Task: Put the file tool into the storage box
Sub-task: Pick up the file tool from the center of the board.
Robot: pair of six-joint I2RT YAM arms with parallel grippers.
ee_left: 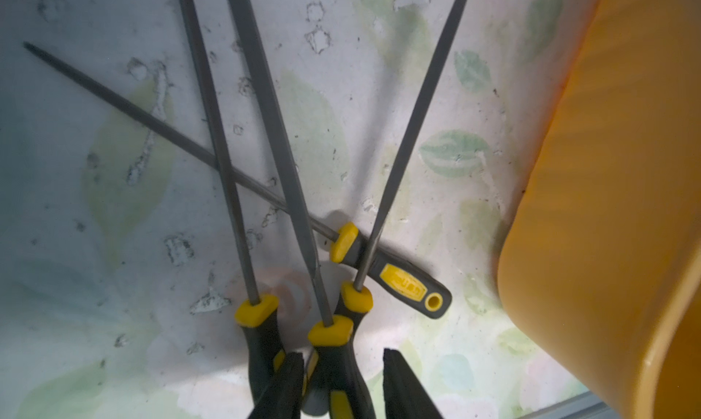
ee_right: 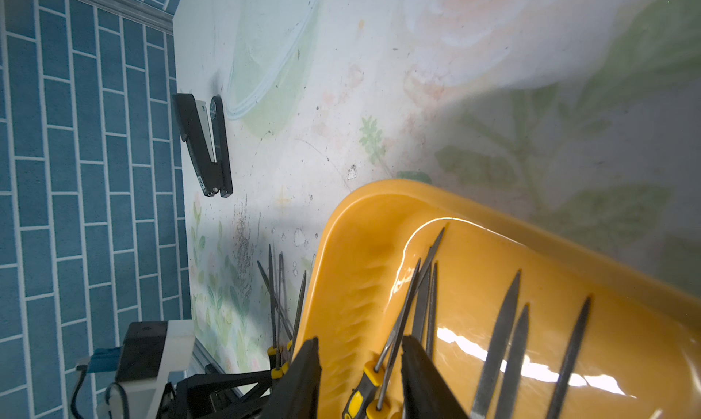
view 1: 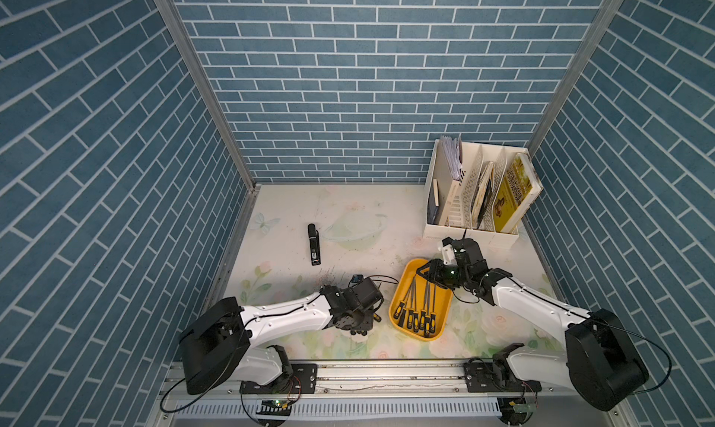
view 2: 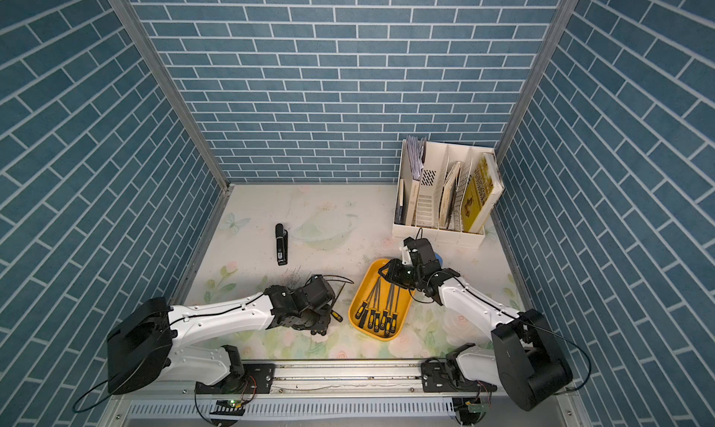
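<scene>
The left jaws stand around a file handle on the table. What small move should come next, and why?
Probably close the jaws of the left gripper fully on the file handle before lifting: a gap shows at one jaw, and a neighbouring file lies beside the other, so a loose grip might slip or drag it.

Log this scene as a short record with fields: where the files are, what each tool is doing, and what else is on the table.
storage box: yellow-orange tray on the table, near the right arm
in box: several files, handles toward the robot
outside box: four files on the table beside it, crossing each other
left tool: jaws either side of one outside file's handle, small gap showing on one side
right tool: jaws part open above the box near its far end
other items: black stapler; white book rack holding books
</scene>
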